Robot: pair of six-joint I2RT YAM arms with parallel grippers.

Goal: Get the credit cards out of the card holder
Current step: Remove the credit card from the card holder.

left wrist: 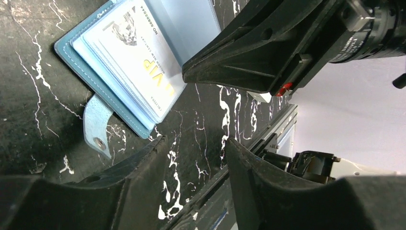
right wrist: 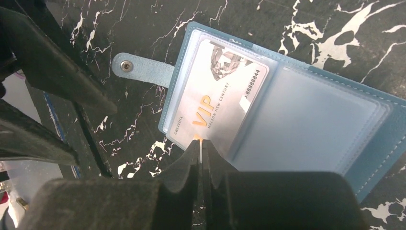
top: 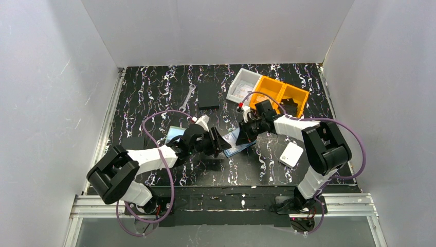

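Note:
The blue card holder (top: pixel 240 147) lies open on the black marbled table between my two grippers. It also shows in the right wrist view (right wrist: pixel 383 139) and the left wrist view (left wrist: pixel 72 50), snap strap (right wrist: pixel 141 68) out to the side. A pale credit card (right wrist: pixel 215 98) with orange "VIP" lettering and a small portrait sits askew in the clear pocket, its lower edge past the holder's edge. It also shows in the left wrist view (left wrist: pixel 139 57). My right gripper (right wrist: pixel 201 142) is shut, its fingertips over that card's face. My left gripper (left wrist: pixel 196 141) is open and empty just beside the holder.
A pale blue flat piece (top: pixel 175 135) lies by the left arm. A white rounded box (top: pixel 291 153) sits near the right arm. A white tray (top: pixel 244 85), orange bins (top: pixel 280 95), a black rectangle (top: pixel 208 95) and a metal wrench (top: pixel 186 99) lie at the back.

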